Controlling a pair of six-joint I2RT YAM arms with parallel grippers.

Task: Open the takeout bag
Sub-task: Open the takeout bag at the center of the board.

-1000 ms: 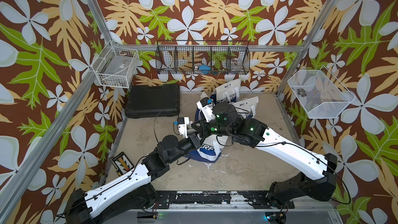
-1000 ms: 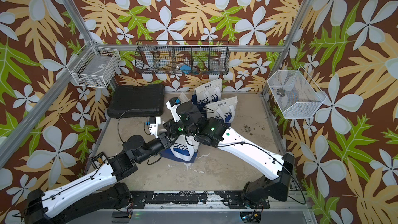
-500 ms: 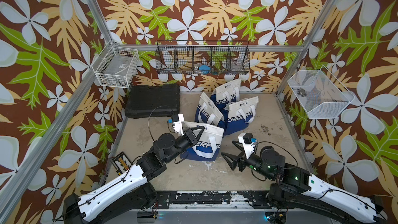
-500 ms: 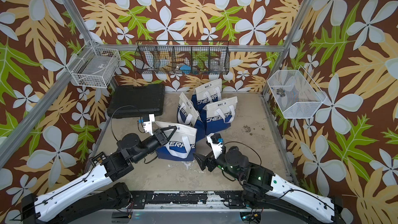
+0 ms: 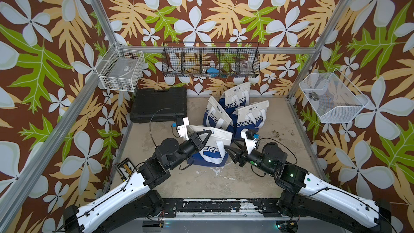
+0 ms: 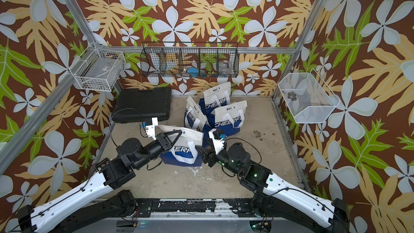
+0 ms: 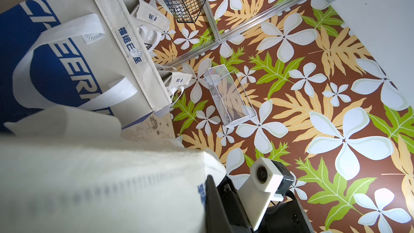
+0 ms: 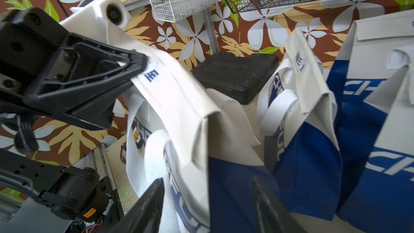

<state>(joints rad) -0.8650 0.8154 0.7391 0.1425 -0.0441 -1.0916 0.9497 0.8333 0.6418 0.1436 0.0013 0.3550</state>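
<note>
One takeout bag (image 5: 215, 151) is still pinched at its rim by the left tool (image 5: 209, 132); the right tool (image 5: 230, 153), jaws apart, has been withdrawn beside it.

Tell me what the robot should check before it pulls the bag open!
1. Grip: left fingers shut on the front bag's top edge: ok.
2. Ready: right fingers spread open: ok.
3. Second grip: right fingers are beside the bag and hold nothing yet: not ok.
4. Mouth: the bag's top is flat shut: not ok.
5. Room: other bags stand close behind; touching it or not: cannot tell.
</note>
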